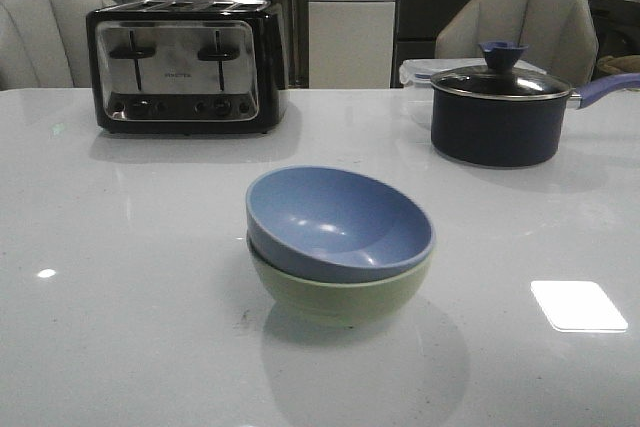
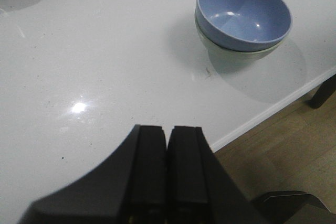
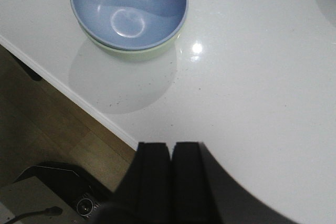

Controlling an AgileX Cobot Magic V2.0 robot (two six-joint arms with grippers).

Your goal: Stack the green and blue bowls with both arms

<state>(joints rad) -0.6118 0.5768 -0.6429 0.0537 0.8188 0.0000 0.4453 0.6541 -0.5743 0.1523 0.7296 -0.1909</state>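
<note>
Bowls first: the dusty blue matte round bowl [image 1: 340, 219] sits nested inside the pale sage green matte round bowl [image 1: 338, 292], slightly tilted so its rim rides higher on the side toward the toaster, and the pair rests near the middle of the glossy white table [image 1: 120, 277], closer to the near edge than to the far one. By my judgement the stacking itself is done. My left gripper [image 2: 167, 169] is pressed closed with nothing between its 2 fingers, hanging over the table's near edge, well apart from the stack; my right gripper [image 3: 171, 174] is likewise closed and empty, also back at the edge and clear of the bowls. Neither arm shows in the front view. Behind the stack stand a chrome-and-black 4-slot toaster [image 1: 186, 65] and a dark lidded saucepan with a bluish handle [image 1: 503, 112], both well away. The risk I see is the blue bowl's tilt: it is not seated level, so a bump to the table or a careless sweep of either arm past the rim could rock it or slide the pair toward the near edge. If I go back in to level it, closed fingers would push rather than grip.
</note>
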